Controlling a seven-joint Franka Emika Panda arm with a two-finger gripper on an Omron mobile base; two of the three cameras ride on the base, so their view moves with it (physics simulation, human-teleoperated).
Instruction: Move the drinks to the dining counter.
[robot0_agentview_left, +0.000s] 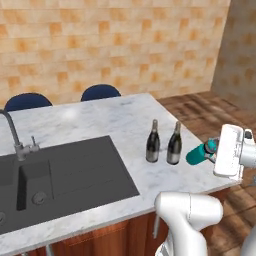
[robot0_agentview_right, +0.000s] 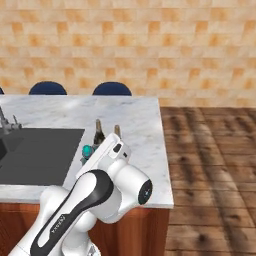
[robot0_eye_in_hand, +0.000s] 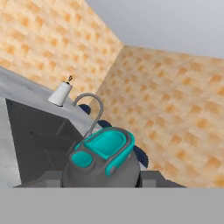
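Three blue chairs (robot0_agentview_left: 27, 101) (robot0_agentview_left: 100, 92) behind island; tan tile wall (robot0_agentview_left: 100, 40); wood floor (robot0_agentview_right: 210, 165); paper-towel roll (robot0_eye_in_hand: 60, 93).

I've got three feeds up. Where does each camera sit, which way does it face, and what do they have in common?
Left base view: behind the arm's left, looking down over the dining counter, sink, two wine bottles; end effector holding the teal bottle.
Right base view: behind the arm's right; the arm covers the counter edge.
Hand view: on the hand, looking along the teal bottle toward the tap.
Shared: counter, sink, teal bottle.
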